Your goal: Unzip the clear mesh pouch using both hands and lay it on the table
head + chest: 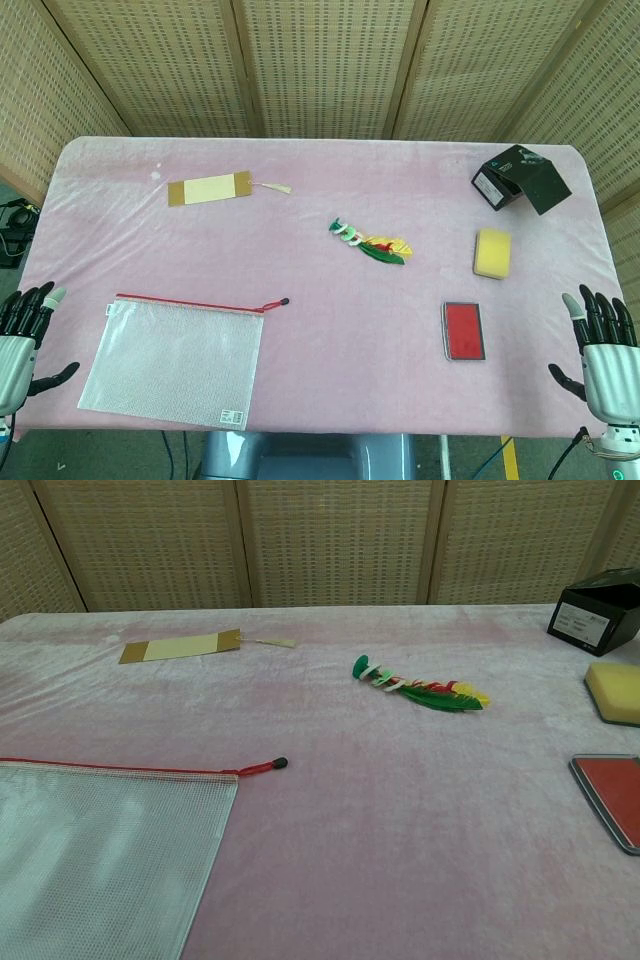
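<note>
Bench under soft matt pink plush cloth, clear mesh pouch of fine translucent plastic netting, red zip tape, yellow sponge matt and porous, black box probably glossy card.

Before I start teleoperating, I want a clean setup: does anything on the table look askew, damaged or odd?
Little stands out. The black box at the far right corner sits tilted with its lid open. The mesh pouch lies flat, zipper apparently closed, its near edge at the table's front edge.
</note>
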{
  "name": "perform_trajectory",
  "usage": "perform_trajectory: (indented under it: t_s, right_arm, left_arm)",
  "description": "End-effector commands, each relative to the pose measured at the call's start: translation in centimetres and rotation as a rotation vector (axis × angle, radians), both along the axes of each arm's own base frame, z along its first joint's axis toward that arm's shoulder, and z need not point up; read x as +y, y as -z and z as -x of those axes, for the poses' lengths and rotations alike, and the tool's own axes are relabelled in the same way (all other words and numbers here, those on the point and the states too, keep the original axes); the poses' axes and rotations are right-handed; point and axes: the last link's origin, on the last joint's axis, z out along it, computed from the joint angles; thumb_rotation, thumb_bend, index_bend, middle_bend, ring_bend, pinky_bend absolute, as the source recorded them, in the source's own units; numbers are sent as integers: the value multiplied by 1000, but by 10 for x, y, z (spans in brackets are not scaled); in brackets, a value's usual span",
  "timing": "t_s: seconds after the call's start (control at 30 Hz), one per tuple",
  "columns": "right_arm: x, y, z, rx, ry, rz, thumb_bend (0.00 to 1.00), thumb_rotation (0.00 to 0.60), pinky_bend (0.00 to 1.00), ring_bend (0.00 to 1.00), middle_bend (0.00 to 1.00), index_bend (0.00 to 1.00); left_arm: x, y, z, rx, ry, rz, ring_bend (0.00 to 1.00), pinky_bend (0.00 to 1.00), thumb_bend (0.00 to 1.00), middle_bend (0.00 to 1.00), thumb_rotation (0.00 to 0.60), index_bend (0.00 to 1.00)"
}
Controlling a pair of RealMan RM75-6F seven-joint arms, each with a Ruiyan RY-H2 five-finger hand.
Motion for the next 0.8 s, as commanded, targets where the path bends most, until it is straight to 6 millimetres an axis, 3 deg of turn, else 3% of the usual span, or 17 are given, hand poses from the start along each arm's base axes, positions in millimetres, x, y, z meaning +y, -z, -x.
perform_trajectory:
  t_s: [0.03,0.27,0.4,0.47,0.53,0.6,0.7,0.8]
  right_arm:
    - [0,0,0,1,0,0,0,600,0,0,0,19]
    - [0,1,0,4,-3,0,0,600,0,0,0,19]
    - [-2,0,1,5,3,3,0,600,0,0,0,19]
    - [-4,-1,1,6,6,10,0,600,0,0,0,19]
    - [-6,-1,2,7,13,12,0,600,0,0,0,19]
    - [-8,0,3,13,20,12,0,600,0,0,0,19]
    - [-11,3,6,20,32,5,0,600,0,0,0,19]
    - [-13,6,8,27,43,-2,0,600,0,0,0,19]
  left_arm:
    - [0,0,0,-1,-1,0,0,0,0,0,600,0]
    - [0,0,-2,-2,11,7,0,0,0,0,600,0]
    - [14,7,-8,19,49,8,10,16,0,17,600,0]
    - [31,15,-18,32,95,19,149,163,0,169,600,0]
    - [52,26,-33,26,130,42,516,529,0,563,600,2]
    - [71,38,-50,31,169,73,728,756,0,793,600,39]
    - [98,59,-74,55,191,117,854,941,0,923,600,155]
    - [116,77,-90,88,154,181,885,980,0,953,600,224]
